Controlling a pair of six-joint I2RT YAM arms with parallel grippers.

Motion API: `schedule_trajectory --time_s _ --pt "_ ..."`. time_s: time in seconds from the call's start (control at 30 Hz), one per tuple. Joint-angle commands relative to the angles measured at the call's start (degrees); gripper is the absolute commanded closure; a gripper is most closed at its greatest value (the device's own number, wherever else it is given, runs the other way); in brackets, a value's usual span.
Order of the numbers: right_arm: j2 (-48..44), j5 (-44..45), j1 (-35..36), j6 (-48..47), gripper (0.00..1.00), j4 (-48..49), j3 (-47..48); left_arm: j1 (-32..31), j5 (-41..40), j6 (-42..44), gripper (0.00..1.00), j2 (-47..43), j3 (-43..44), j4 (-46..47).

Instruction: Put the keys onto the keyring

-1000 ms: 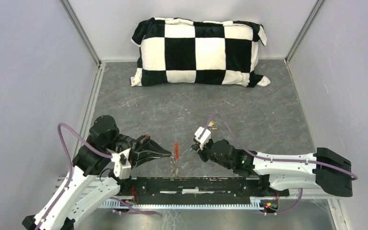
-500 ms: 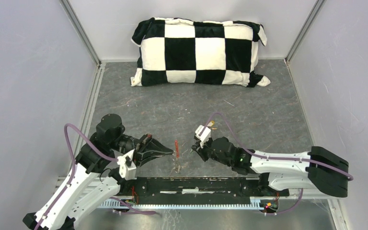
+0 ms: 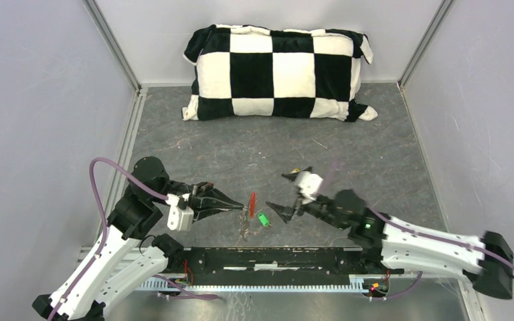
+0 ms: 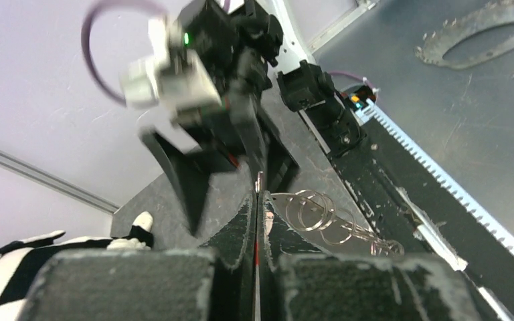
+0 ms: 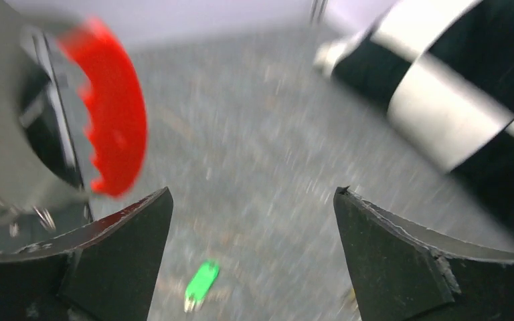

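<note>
My left gripper (image 3: 241,209) is shut on the keyring's metal part, beside its red tag (image 3: 251,204), which stands on edge above the table. The tag shows as a thin red line (image 4: 256,251) between the shut fingers of that gripper (image 4: 258,200). The keyring's silver rings (image 4: 314,210) hang from it toward the table's near edge (image 3: 244,231). A green-headed key (image 3: 263,219) lies flat on the grey table, loose, just right of the tag. My right gripper (image 3: 280,192) is open with nothing in it, over and right of that key (image 5: 202,281). The right wrist view is blurred; the red tag (image 5: 110,134) is at its left, beyond the open gripper (image 5: 253,194).
A black-and-white checkered pillow (image 3: 278,72) lies along the back wall. Grey walls close in left and right. A black rail (image 3: 274,257) runs along the near edge between the arm bases. A faint yellowish speck (image 5: 349,295) by my right finger is too blurred to name.
My right gripper has opened and risen; the green key it held now lies on the table. The left gripper has shifted slightly toward the pillow, still gripping the keyring's metal part.
</note>
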Motion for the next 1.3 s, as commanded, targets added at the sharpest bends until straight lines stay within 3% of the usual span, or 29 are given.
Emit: schedule_trajectory --time_s 0.0,0.17,0.27,0.53,0.83,1.27 --pt "-12.63 -6.96 0.00 -10.60 0.02 7.48 0.30 -0.10 -1.25 -18.49 0.98 0.88 -0.04 13.35" --pt "-9.93 -20.06 -0.06 -11.28 0.06 3.02 8.79 -0.18 -4.84 -32.80 0.98 0.63 -4.09 27.25" --pt "-7.69 -24.19 -0.12 -11.45 0.13 2.74 11.61 -0.15 -5.84 -36.13 0.98 1.26 -4.36 29.67" --pt "-3.81 -30.89 -0.07 -9.59 0.28 7.17 13.51 -0.15 -6.47 -36.28 0.98 1.43 -4.43 29.61" --pt "-2.83 -31.55 -0.10 -7.80 0.52 12.23 13.74 -0.09 -5.87 -35.13 0.98 1.60 -4.62 28.35" --pt "0.26 -31.57 -0.16 -6.80 0.62 12.72 15.76 -0.15 -5.11 -34.54 0.98 2.23 -4.29 27.85"
